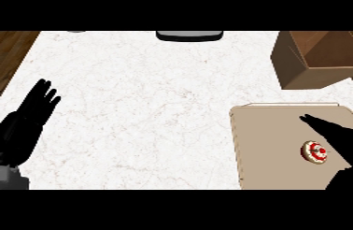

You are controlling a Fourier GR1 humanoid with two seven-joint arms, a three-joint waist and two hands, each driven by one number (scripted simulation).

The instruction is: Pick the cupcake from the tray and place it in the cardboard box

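A small cupcake (314,152) with white icing and red on top sits on the beige tray (269,140) at the lower right. My right hand (334,136) hovers over the tray just right of the cupcake, fingers straight and pointing up-left, not closed on it. The brown cardboard box (314,58) stands at the upper right, beyond the tray. My left hand (27,119) rests open at the left edge, fingers up.
A dark grey object (189,35) sits at the counter's far edge, top centre. The white marble counter (138,112) spreads between the two hands. A wooden floor strip (14,51) shows beyond the counter's left edge.
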